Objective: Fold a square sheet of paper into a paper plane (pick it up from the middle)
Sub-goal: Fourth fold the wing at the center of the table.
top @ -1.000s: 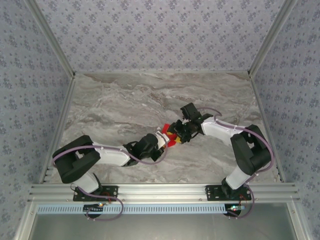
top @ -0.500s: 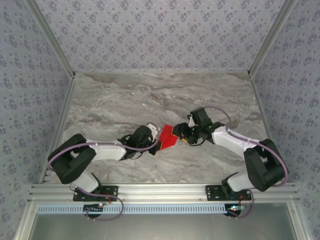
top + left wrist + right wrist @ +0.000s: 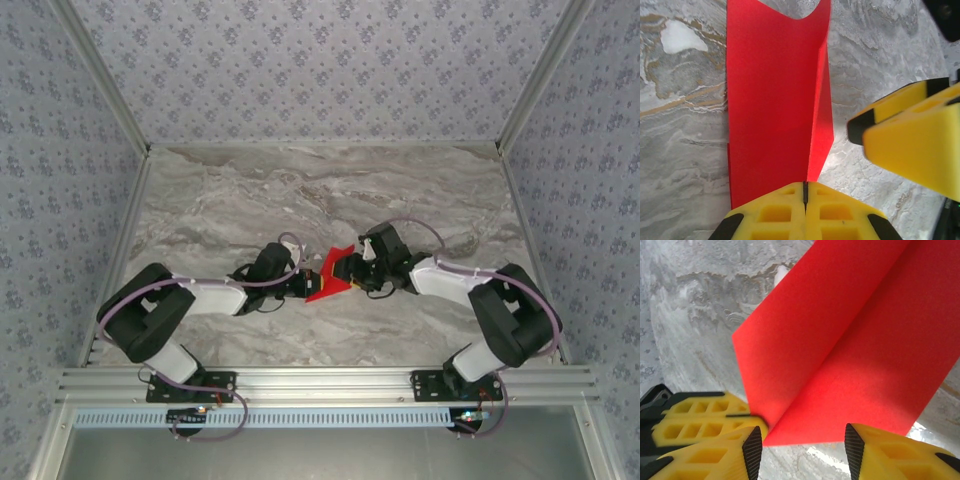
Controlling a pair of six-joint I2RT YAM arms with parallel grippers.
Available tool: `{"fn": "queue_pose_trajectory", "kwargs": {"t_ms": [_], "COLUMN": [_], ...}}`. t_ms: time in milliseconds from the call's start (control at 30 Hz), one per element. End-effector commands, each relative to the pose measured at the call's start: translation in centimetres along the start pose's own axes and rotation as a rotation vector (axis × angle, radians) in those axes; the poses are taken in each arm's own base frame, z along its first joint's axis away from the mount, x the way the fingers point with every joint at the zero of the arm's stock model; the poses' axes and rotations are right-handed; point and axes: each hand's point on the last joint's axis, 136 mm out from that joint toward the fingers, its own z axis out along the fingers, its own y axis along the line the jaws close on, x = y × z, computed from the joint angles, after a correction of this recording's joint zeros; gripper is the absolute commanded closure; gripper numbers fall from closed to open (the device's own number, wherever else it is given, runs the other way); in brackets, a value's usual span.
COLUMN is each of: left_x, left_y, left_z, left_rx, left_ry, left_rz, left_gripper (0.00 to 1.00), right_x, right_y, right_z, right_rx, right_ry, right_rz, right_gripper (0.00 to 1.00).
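My left tool (image 3: 805,187), clamped on the paper (image 3: 772,100), has swung it round; my right tool (image 3: 803,450), jaws apart, now straddles its corner, ready to crease.

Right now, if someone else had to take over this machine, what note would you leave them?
Left hand: shut, pinching one end of the red paper.
Right hand: open, jaws apart close beside the left fingers at the same end of the paper, not gripping it.
Paper: between the two hands, over the middle of the marble table.
Done: the sheet is picked up and shows one long crease with overlapping layers.
Left: it is not yet a pointed plane, so the remaining folds are to be made.
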Motion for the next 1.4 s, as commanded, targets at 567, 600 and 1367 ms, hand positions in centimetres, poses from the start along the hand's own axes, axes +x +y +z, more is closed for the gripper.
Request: {"fn": "queue_pose_trajectory", "kwargs": {"t_ms": [567, 600, 1367], "left_x": [0.0, 0.0, -0.7], "left_y": [-0.2, -0.2, 0.1], "left_z": [1.3, 1.4, 0.8], "left_rx": [0.078, 0.08, 0.064], "left_ry": [0.167, 0.168, 0.148], "left_rz": [-0.066, -0.069, -0.093], "left_gripper": [0.96, 0.96, 0.77], "right_x": [-1.7, -1.7, -0.6], "right_y": [-1.4, -1.5, -4.7], "right_z": [1.5, 1.7, 3.0], "right_rx": [0.067, 0.072, 0.294], "right_ry": [-0.065, -0.061, 0.004], "right_rz": [0.046, 0.047, 0.053], "right_gripper": [0.51, 0.51, 0.52]}}
